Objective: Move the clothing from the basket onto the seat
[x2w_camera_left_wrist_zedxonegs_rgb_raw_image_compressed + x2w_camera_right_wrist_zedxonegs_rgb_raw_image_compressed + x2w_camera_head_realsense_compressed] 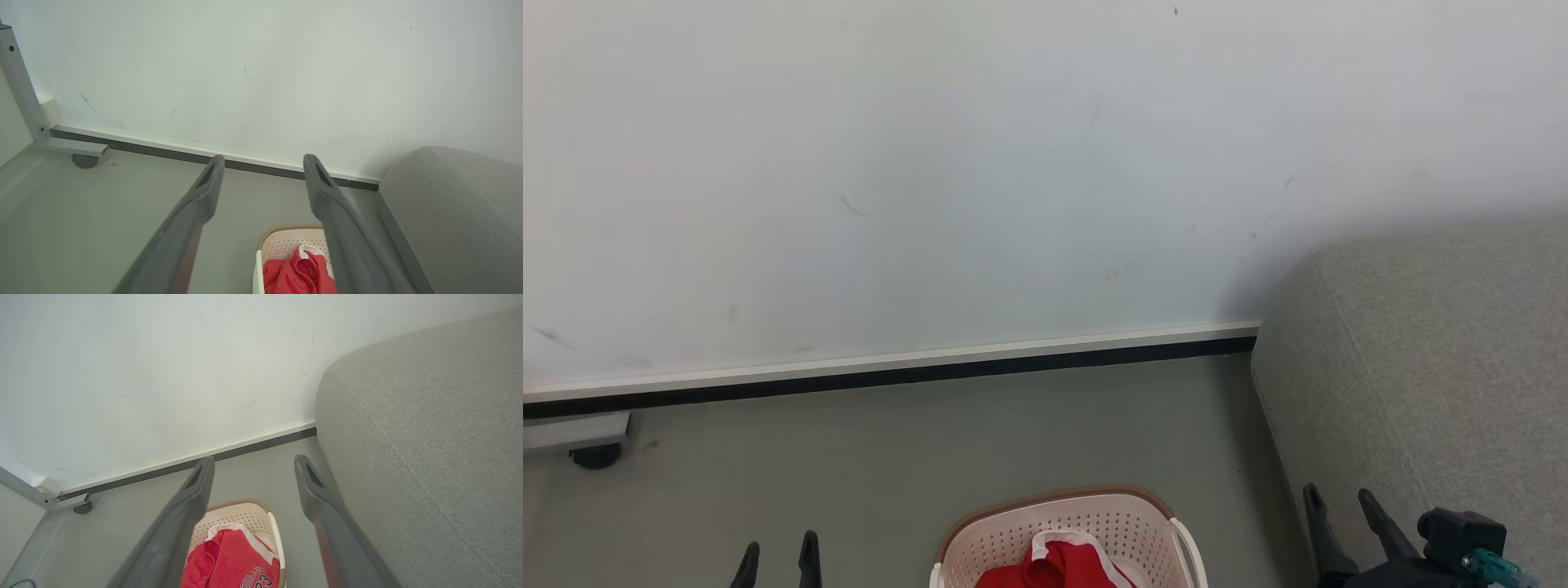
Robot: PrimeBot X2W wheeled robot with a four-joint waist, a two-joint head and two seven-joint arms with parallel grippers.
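Right wrist view: we'd pinch the soft, bright red fabric clothing [233, 559] at its raised fold; fingers spread empty on left gripper [263, 161] and right gripper [253, 461].

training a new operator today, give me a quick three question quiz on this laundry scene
1. True or false: the red Bulls jersey already lies on the grey seat.
2. Which side of the laundry basket is the grey seat on? A: the robot's left. B: the robot's right.
3. Fill in: the left gripper and the right gripper are both ____.
Key: 1 false, it is in the basket; 2 B; 3 open.
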